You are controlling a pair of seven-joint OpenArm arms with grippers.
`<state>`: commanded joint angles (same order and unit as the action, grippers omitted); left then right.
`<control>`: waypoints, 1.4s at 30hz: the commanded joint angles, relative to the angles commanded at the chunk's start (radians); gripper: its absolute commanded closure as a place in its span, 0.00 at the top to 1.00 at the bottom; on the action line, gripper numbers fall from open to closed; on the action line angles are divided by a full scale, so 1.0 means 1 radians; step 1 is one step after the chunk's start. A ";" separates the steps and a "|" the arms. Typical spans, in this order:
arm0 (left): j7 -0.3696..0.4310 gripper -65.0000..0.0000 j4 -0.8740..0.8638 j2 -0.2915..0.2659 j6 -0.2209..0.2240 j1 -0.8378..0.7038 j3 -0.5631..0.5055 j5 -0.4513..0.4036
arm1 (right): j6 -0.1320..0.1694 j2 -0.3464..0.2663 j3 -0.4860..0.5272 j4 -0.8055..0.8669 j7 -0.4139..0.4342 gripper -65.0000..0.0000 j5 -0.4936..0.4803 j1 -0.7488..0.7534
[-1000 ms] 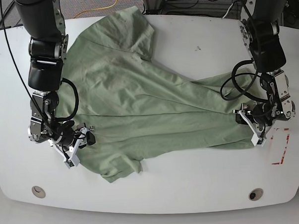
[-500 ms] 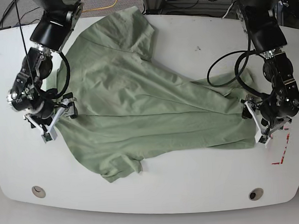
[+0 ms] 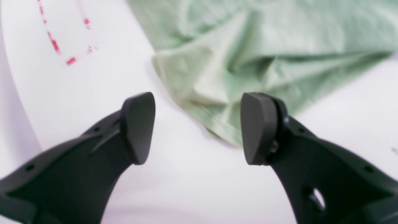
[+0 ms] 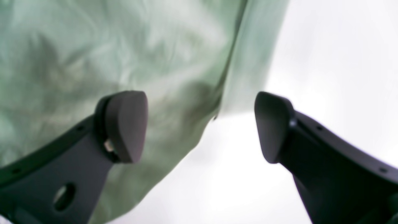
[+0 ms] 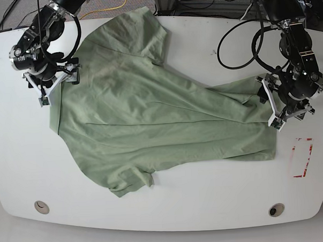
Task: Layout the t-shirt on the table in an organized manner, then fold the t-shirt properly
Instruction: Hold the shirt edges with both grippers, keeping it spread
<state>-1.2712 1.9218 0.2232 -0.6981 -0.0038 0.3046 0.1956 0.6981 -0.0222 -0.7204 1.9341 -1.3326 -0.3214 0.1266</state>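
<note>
Claws both empty, jaws spread wide. Left claw hangs above the glossy white table, dark pads apart, nothing between them; crumpled corner of the pale sage-green short-sleeved t-shirt lies just beyond the pads, not touching them. Red rectangular marking sits further out, off to one side of that corner. In the base view this left claw is over the shirt's edge at the view's right.

Right claw also gaping, one pad over green fabric, the other over bare table; a folded hem edge runs between them. View is blurred. In the base view the right claw is at the shirt's edge on the view's left.

T-shirt lies spread and wrinkled across the middle of the table, one sleeve toward the far edge, another bunched near the front. Two round grommet holes sit along the front edge.
</note>
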 joint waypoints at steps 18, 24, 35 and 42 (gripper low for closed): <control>-0.002 0.62 0.005 -0.094 0.000 -0.084 0.232 -0.002 | 0.000 -0.003 0.006 -0.003 0.000 0.79 -0.120 0.100; 0.002 0.62 -0.008 -0.117 0.000 -0.080 0.230 0.000 | 0.000 -0.003 0.003 -0.003 0.000 0.79 -0.120 0.103; 0.051 0.62 -0.203 -0.144 0.000 -0.017 0.285 0.000 | 0.000 -0.003 0.003 -0.002 0.000 0.79 -0.120 0.103; 0.052 0.62 -0.233 -0.144 0.000 0.005 0.287 0.012 | 0.000 -0.003 0.002 -0.002 0.000 0.79 -0.120 0.103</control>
<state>-1.2190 1.6886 0.0790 -0.6981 0.0008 0.5915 0.2079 0.6981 -0.0253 -0.7188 1.9325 -1.3326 -0.4411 0.2294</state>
